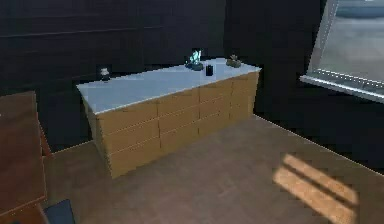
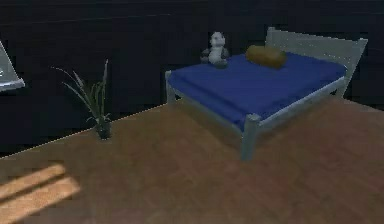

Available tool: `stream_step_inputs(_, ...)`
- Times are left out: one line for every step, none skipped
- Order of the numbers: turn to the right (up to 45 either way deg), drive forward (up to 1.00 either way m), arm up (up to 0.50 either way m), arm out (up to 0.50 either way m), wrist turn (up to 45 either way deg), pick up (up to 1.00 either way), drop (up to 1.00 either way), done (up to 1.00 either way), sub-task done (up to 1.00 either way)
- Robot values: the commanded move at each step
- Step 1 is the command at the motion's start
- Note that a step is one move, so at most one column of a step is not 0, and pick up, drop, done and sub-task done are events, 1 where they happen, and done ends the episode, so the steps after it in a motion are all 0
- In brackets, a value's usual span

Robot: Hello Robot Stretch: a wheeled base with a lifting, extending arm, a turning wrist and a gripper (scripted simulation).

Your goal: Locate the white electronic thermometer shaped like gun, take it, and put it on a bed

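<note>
Thermometer may be the small white blob (image 1: 103,72) on the dresser (image 1: 150,88): likely light, stiff, slick plastic, best taken round its handle. Jaws' state, and where it lies from them, I cannot tell.

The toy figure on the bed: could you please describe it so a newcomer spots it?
Find the pale-framed bed with the blue cover. On its far edge sits a small white-and-dark toy figure, left of a brown cylindrical cushion. It alone stands upright.
</note>
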Motion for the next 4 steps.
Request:
stream_step_inputs(-27.0,0.0,0.0,0.0,0.0,0.0,0.0,0.0,0.0)
stream_step_inputs(0.0,0.7,0.0,0.0,0.0,0.0,0.0,0.0,0.0)
stream_step_inputs(45.0,0.0,0.0,0.0,0.0,0.0,0.0,0.0,0.0)
stream_step_inputs(45.0,0.0,0.0,0.0,0.0,0.0,0.0,0.0,0.0)
